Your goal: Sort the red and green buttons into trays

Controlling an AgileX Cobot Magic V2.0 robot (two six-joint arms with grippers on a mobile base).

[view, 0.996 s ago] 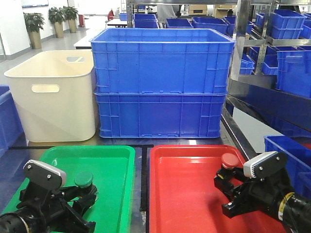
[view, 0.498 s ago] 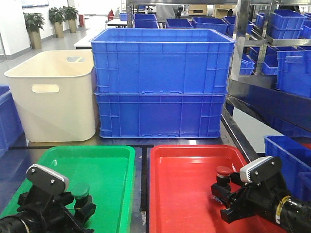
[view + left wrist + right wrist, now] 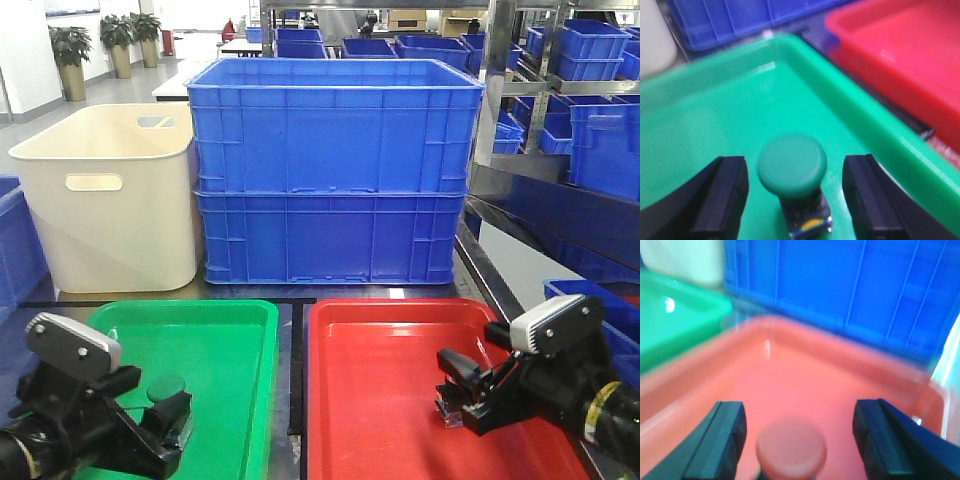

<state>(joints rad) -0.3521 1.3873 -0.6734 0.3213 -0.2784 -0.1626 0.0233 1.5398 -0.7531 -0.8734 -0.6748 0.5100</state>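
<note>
The green button [image 3: 792, 165] stands upright on the floor of the green tray [image 3: 705, 115], its dark base beneath the cap. My left gripper [image 3: 795, 169] is open around it, with a clear gap on each side. In the front view the green button [image 3: 165, 387] sits just ahead of the left gripper [image 3: 165, 425], inside the green tray [image 3: 240, 330]. The red button [image 3: 791, 450] rests in the red tray [image 3: 805, 375], between the open fingers of my right gripper [image 3: 800, 412] without touching them. In the front view the right gripper [image 3: 462, 392] hides the red cap over the red tray [image 3: 380, 340].
Behind the trays stand two stacked blue crates [image 3: 330, 170] and a cream tub [image 3: 110, 200] with handle slots. Shelving with more blue bins [image 3: 590, 100] runs along the right, and a blue crate [image 3: 600, 300] sits close to the right arm. A narrow dark gap separates the two trays.
Both buttons came down onto their trays and were let go. Both grippers have opened and drawn back a little, the left one shifting leftward.
</note>
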